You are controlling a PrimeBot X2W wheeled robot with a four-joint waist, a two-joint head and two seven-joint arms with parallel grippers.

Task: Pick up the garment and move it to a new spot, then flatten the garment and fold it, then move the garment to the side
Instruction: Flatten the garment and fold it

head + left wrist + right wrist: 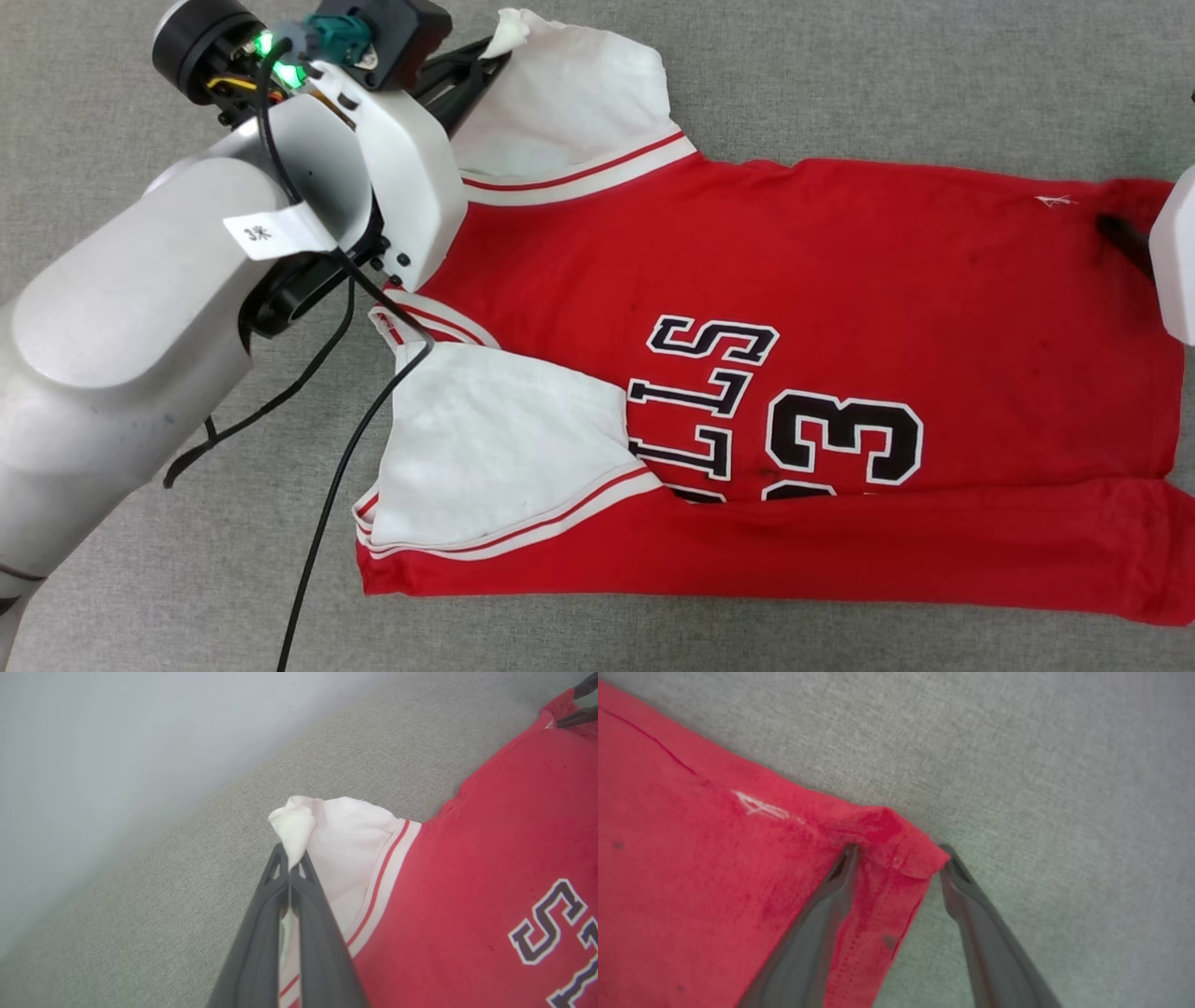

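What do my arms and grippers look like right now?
Left arm: smooth pale grey shells, a white tag, loose black cables, a green light and teal connector at the wrist. Right arm: white shell. Left gripper and right gripper: two long tapering dark grey fingers each.

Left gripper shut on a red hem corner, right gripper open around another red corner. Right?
No: the left wrist view shows the left gripper shut on the white sleeve tip, not red hem. The right gripper open around a red corner stands.
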